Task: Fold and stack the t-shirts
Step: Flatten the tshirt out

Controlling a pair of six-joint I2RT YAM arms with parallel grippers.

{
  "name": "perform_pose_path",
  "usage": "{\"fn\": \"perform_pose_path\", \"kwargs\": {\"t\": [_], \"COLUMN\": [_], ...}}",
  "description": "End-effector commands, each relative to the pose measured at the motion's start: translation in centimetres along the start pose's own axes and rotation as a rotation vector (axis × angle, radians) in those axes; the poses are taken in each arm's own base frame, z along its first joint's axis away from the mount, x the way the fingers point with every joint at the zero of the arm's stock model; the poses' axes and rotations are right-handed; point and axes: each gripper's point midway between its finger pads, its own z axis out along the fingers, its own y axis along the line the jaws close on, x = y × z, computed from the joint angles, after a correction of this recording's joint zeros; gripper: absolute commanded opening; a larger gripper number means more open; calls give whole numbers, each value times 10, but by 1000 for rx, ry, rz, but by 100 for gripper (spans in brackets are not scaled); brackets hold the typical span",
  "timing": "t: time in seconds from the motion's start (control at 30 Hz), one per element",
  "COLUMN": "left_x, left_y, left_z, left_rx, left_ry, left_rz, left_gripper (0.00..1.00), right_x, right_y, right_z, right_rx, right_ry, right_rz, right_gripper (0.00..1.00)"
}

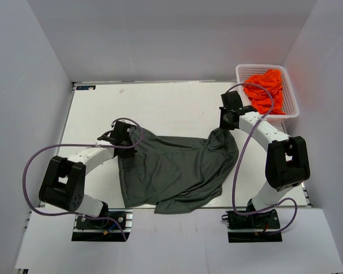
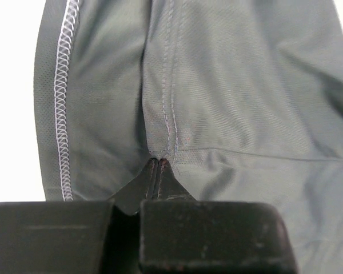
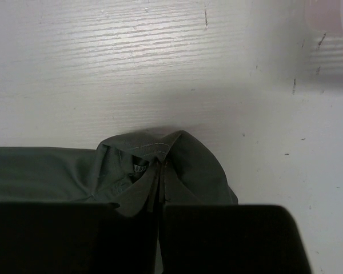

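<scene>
The dark grey t-shirt (image 1: 174, 168) lies crumpled and stretched across the middle of the white table (image 1: 160, 103). My left gripper (image 1: 124, 142) is shut on its left edge; the left wrist view shows the jaws pinching a stitched hem (image 2: 160, 161) of the grey cloth (image 2: 234, 85). My right gripper (image 1: 224, 124) is shut on the shirt's raised right end; the right wrist view shows the jaws closed on a bunched fold (image 3: 162, 165) of grey fabric (image 3: 194, 160). Bright orange t-shirts (image 1: 267, 90) lie heaped in a basket at the back right.
The white plastic basket (image 1: 243, 71) stands at the table's back right corner, close behind my right arm. White walls enclose the table on the left, back and right. Purple cables loop from both arms.
</scene>
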Motion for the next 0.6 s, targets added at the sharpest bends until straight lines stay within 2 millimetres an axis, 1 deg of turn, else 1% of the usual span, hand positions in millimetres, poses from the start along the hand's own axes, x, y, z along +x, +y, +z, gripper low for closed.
{"fn": "perform_pose_path", "kwargs": {"t": [0.0,0.07,0.1,0.13,0.17,0.2,0.23,0.27,0.3,0.33,0.37,0.4,0.43,0.47,0.5,0.53,0.57], "left_x": [-35,-54,-66,-69,-77,-90,-96,-104,-115,-122,-131,-143,-152,-164,-172,-180,-189], "left_y": [-19,-24,-28,-26,-24,-28,-28,-30,-34,-36,-32,-34,-28,-27,-27,-20,-20], "left_z": [-30,-50,-61,-68,-76,-89,-102,-112,-126,-136,-150,-166,-173,-193,-202,-215,-231], "left_rx": [80,93,100,86,69,76,82,89,100,109,95,99,62,62,56,26,27], "left_ry": [-120,-188,-226,-235,-267,-304,-330,-366,-402,-435,-482,-528,-567,-617,-649,-694,-732], "left_rz": [-18,-18,-23,-25,-31,-29,-34,-30,-38,-46,-60,-74,-100,-118,-141,-162,-179], "left_gripper": [0,0,0,0,0,0,0,0,0,0,0,0,0,0,0,0,0], "right_x": [-21,-26,-29,-33,-36,-40,-46,-49,-54,-61,-66,-77,-81,-86,-96,-103,-108], "right_y": [-4,-6,-8,-10,-12,-14,-18,-21,-23,-31,-34,-40,-48,-51,-60,-64,-69], "right_z": [-12,-16,-21,-24,-25,-33,-40,-44,-54,-63,-71,-91,-100,-108,-140,-152,-165], "right_rx": [16,26,35,43,49,53,63,71,72,99,106,109,141,150,152,157,173], "right_ry": [-48,-63,-76,-91,-101,-122,-148,-158,-183,-212,-228,-284,-308,-332,-413,-449,-481], "right_rz": [19,22,22,34,40,45,54,59,57,69,65,83,90,84,112,120,119], "right_gripper": [0,0,0,0,0,0,0,0,0,0,0,0,0,0,0,0,0]}}
